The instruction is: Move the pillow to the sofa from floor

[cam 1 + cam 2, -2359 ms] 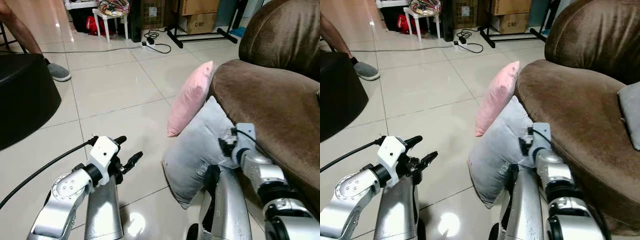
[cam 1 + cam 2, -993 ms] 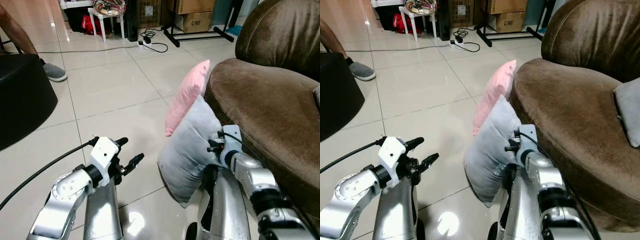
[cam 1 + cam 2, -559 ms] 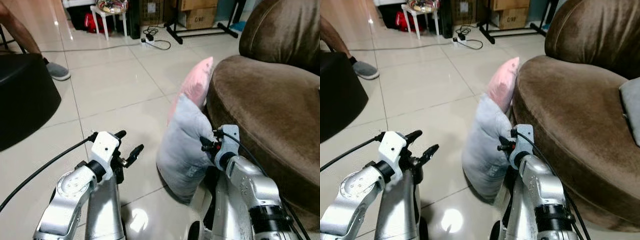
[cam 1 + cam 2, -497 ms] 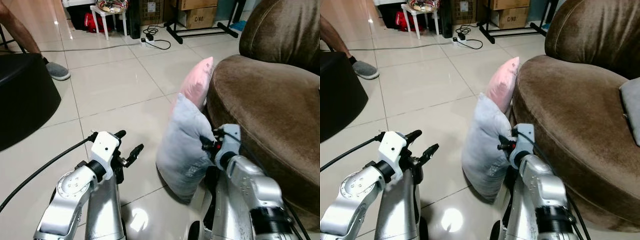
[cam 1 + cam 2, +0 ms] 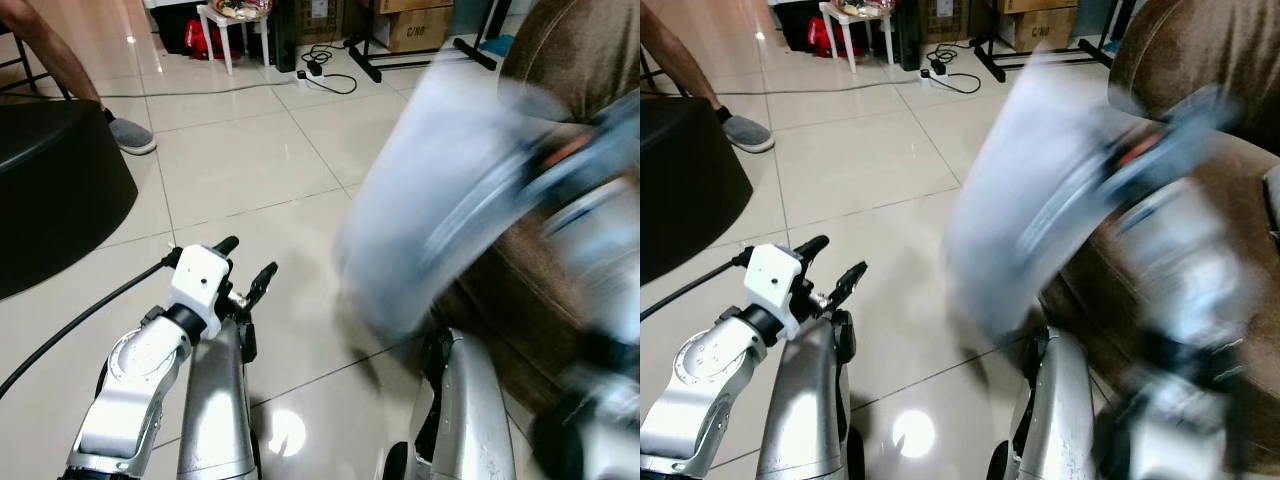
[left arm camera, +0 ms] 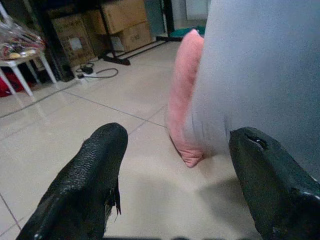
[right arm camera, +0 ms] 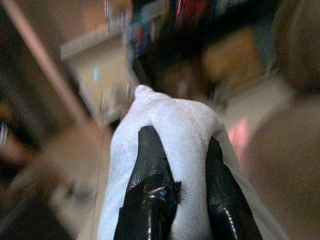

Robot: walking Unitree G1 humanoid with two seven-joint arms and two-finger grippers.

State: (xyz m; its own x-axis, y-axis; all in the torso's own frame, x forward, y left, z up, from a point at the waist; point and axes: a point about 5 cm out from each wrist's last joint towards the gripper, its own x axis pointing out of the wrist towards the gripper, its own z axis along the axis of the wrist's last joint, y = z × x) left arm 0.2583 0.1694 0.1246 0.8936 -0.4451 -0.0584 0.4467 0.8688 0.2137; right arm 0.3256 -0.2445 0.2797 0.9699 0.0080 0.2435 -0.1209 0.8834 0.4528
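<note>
We hold our right hand (image 7: 175, 190) pinched on the soft grey pillow (image 7: 165, 150), swinging it over the brown velvet sofa (image 5: 590, 60); our left hand (image 5: 245, 270) hangs wide.

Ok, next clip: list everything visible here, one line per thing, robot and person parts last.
grey pillow: one, light grey, lifted and motion-blurred in front of the sofa, pinched by the right gripper.
pink pillow: one, pink, standing on the floor beside the grey pillow.
sofa: one, brown, on the robot's right.
black round furniture: one, black, far left.
white stool: one, white, far background.
cardboard boxes: several, brown, background.
power strip and cable: one, white with black cord, floor.
person's shoe: one, grey, upper left.
left gripper: black fingers open, low over the tiles.
right gripper: black fingers shut on grey pillow.
</note>
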